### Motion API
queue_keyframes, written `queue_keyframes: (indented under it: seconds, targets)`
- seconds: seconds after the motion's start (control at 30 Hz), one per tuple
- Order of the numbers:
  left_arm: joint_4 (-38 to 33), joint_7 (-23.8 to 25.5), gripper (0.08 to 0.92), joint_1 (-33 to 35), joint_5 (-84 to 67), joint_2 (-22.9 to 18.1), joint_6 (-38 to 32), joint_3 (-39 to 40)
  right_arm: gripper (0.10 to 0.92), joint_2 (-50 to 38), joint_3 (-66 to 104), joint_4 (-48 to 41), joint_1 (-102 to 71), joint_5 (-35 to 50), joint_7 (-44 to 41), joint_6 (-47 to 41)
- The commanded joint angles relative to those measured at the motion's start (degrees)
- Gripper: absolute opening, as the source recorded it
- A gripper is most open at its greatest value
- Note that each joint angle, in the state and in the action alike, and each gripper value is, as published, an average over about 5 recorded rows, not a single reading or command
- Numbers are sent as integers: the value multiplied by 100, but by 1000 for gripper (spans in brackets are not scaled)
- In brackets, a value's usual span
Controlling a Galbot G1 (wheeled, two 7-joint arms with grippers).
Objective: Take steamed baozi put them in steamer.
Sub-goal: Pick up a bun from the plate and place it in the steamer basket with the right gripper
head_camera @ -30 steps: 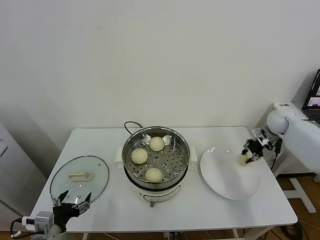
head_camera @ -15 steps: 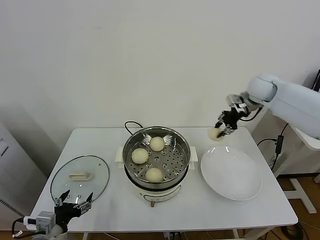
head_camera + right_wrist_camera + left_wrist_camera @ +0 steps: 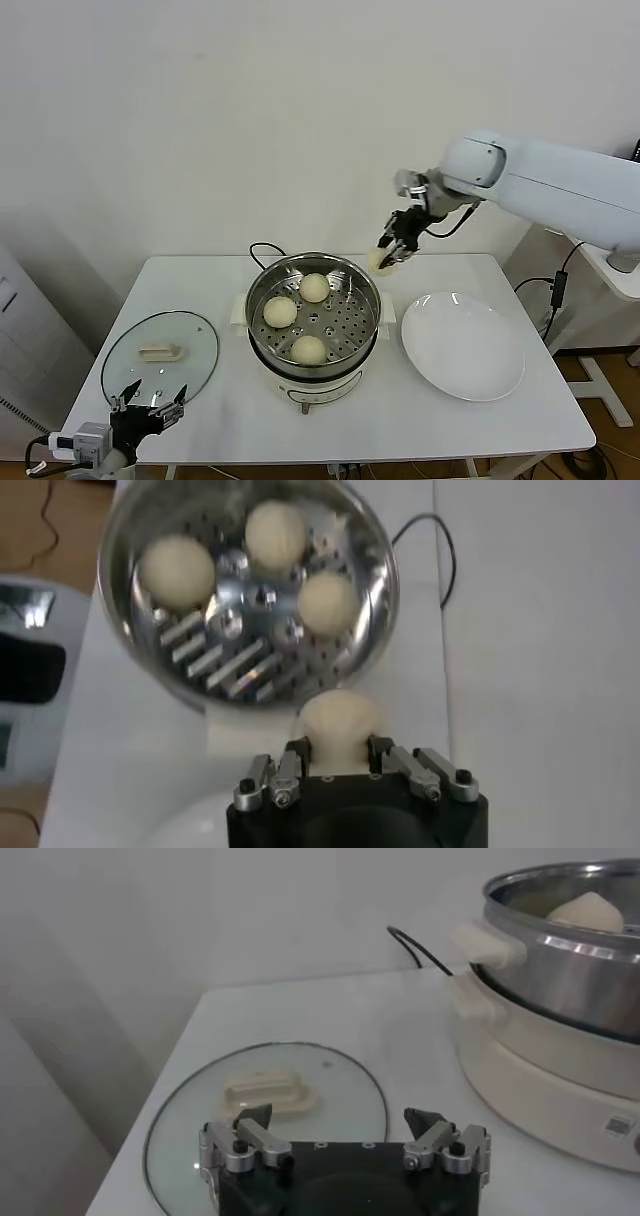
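The right gripper (image 3: 392, 250) has swung from the plate (image 3: 463, 345) toward the steamer (image 3: 312, 312), clamping the last baozi (image 3: 381, 259) high to clear its rim; the left gripper (image 3: 145, 404) waits wide open, empty.

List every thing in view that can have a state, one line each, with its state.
Steamer: uncovered, three baozi on its tray.
Fourth baozi: gripped in the air by the steamer's far right rim.
Right hand: shut on the baozi.
Left hand: open, empty, near the lid.
Glass lid: off, flat on the table.
Plate: empty.
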Motion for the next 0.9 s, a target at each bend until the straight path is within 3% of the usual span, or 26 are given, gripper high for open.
queue_keyframes:
  seconds: [0.03,0.9]
  targets:
    - [19,3,823,1,-1,-1,-15,-4,390,358,-301,452,-49,739,612,-594]
    - [73,5,823,-53,-12,-17,-30,36,390,553,-173,387,-1075,323,1197,-809]
